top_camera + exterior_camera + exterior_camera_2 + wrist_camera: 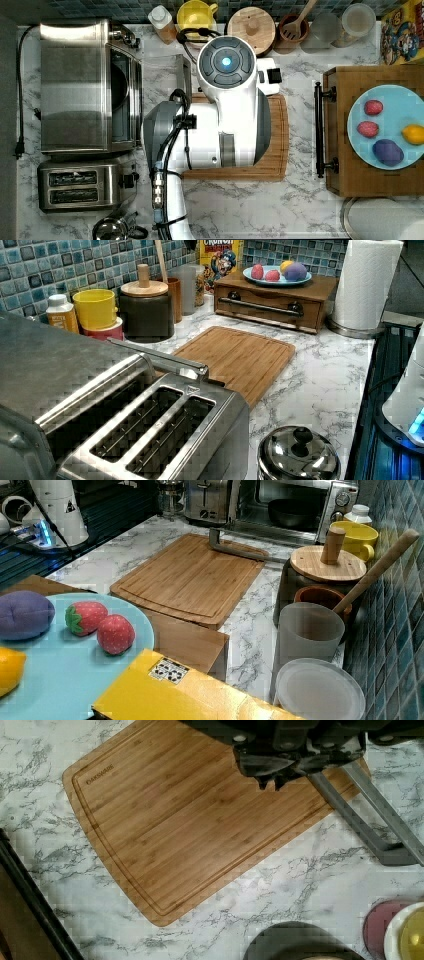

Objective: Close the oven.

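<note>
The stainless-steel oven (75, 85) stands at the top view's left with its glass door dropped open and flat, dark interior showing (292, 510). Its long bar handle (235, 550) hangs over the edge of the wooden cutting board, and also appears as the handle (155, 356) in the left view and the handle (372, 817) in the wrist view. My gripper (270, 782) hovers high above the board, well away from that handle, fingertips pressed together and holding nothing. The white arm (225, 115) covers the board's middle in the top view.
A bamboo cutting board (190, 820) lies in front of the oven. A two-slot toaster (82, 185) and a lidded steel pot (297, 455) stand beside the oven. A yellow mug (352, 537), a wooden-lidded canister (325, 562) and cups line the tiled wall. A wooden drawer box (340, 135) carries a plate of toy fruit.
</note>
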### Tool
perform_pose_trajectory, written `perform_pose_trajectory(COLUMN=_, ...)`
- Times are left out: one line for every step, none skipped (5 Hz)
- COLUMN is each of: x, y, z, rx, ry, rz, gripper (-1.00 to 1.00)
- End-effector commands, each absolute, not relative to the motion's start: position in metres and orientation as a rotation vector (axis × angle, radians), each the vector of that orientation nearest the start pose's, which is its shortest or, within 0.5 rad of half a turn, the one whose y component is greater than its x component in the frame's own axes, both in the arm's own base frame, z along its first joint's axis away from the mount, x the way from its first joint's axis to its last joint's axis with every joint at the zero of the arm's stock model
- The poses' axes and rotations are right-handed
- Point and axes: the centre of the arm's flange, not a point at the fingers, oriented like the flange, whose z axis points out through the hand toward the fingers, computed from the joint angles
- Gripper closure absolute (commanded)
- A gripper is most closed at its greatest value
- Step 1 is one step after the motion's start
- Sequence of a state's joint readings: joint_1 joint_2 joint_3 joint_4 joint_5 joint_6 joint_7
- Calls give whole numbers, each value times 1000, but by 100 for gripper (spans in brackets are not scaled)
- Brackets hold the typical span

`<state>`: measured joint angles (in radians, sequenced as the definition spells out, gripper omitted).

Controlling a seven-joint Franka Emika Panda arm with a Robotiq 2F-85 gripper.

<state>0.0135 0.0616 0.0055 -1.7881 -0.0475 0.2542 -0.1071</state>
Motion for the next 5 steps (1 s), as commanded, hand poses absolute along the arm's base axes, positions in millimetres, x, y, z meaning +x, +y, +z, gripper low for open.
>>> perform_pose_trajectory(x=578, y=15, z=494, rx=-3048, ry=937, rz=-62, gripper=100)
perform_pose_trajectory(x=583, y=3, z=476, rx=-3045, ry=696, rz=21, gripper=100)
perform_pose_trajectory(x=581, y=-25, z=447, rx=-2928, ry=425, rz=8, gripper=100)
perform_pose_trajectory(x=593, y=-50, z=416, rx=-2807, ry=221, rz=142, gripper=100)
perform_pose_trajectory(x=590, y=-50, z=392, rx=-2793, ry=135, rz=86, gripper=100)
